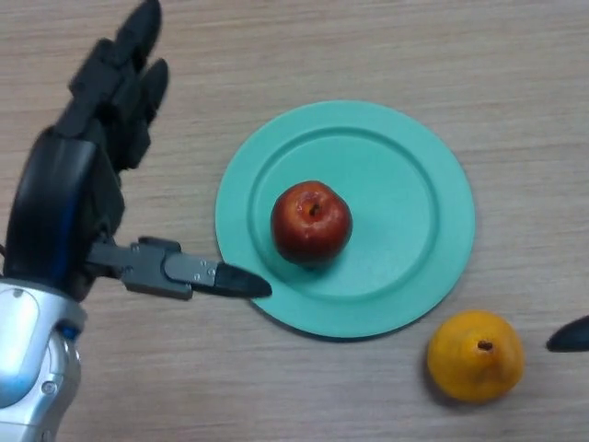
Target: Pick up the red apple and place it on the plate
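The red apple [311, 222] sits upright on the teal plate [405, 166], slightly left of the plate's middle. My left hand [78, 198] hovers to the left of the plate with its fingers straight, pointing away from me, and holds nothing. Its thumb [198, 272] sticks out to the right, the tip over the plate's lower-left rim, a short way from the apple. Only a black fingertip of my right hand [571, 335] shows at the right edge.
An orange fruit [475, 356] lies on the wooden table [515, 64] just below the plate's lower-right rim, close to the right fingertip.
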